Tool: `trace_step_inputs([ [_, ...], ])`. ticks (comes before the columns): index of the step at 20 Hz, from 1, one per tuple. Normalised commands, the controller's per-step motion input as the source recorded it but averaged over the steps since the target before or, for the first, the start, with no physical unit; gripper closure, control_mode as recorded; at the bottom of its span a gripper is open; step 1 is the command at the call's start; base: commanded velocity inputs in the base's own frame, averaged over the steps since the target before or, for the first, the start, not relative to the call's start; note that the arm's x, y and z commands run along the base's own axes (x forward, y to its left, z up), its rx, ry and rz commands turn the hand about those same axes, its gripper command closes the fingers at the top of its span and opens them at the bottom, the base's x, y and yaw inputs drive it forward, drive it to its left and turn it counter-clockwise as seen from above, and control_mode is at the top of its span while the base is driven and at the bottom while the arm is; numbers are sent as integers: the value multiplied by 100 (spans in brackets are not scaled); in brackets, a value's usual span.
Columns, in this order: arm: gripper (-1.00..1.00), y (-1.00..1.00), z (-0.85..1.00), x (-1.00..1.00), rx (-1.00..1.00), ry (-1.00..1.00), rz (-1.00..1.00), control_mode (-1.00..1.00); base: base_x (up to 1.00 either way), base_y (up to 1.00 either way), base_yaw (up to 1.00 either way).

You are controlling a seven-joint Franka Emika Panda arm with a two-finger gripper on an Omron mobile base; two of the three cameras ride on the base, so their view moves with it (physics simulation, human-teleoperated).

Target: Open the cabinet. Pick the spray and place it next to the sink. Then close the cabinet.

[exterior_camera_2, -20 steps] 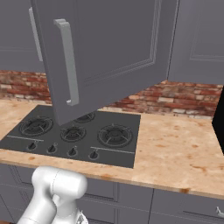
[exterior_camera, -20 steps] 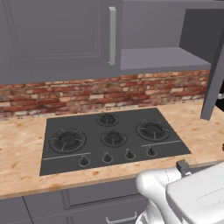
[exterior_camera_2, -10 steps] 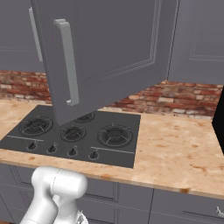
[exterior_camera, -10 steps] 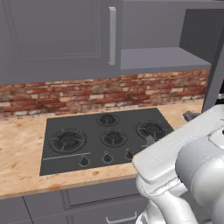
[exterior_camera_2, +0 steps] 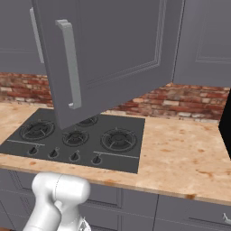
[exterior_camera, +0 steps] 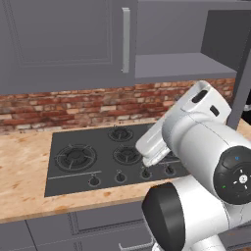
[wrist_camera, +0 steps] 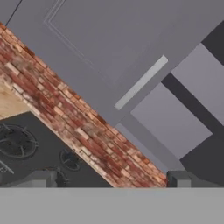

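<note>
Left base view: opening step judged done. Right door [exterior_camera: 243, 83] of the cabinet [exterior_camera: 63, 39] swung out at the picture's right edge, left door shut with its bar handle [exterior_camera: 126, 39] upright, inner shelf [exterior_camera: 181, 66] laid bare between them. Arm [exterior_camera: 206, 147] reared up large in the foreground, elbow high, forearm slanting over the stove [exterior_camera: 78, 159] set in the bench [exterior_camera: 22, 162].

Right base view: same open door [exterior_camera_2: 113, 45] standing out towards the camera over the stove [exterior_camera_2: 117, 140], long handle [exterior_camera_2: 70, 63] on its near edge. Only the arm's lowest part [exterior_camera_2: 58, 198] here, below the bench [exterior_camera_2: 180, 149] front.

Hand view: rolled well over, so the brick wall [wrist_camera: 65, 105] runs on a slant. Claw [wrist_camera: 109, 180] open wide, fingertips [wrist_camera: 37, 178] well apart with nothing between them, aimed up at the shut door's handle [wrist_camera: 141, 82] and the open compartment [wrist_camera: 170, 120] beside it. Well apart from the cabinet, touching nothing.

Step in hand, by judgement: picking the spray. Next move calls for lifting and levelling the claw, reaching into the open compartment, finding the bottle there, then closing on its slim body without knocking it over or clipping the open door.
</note>
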Motion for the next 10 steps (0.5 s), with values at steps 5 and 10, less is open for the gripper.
trace_step_inputs([
  [5, -100, 0, 0, 34, -7, 1, 0, -100, 0, 0, 0],
  [10, -100, 0, 0, 26, -3, 0, -1, -100, 0, 0, 0],
])
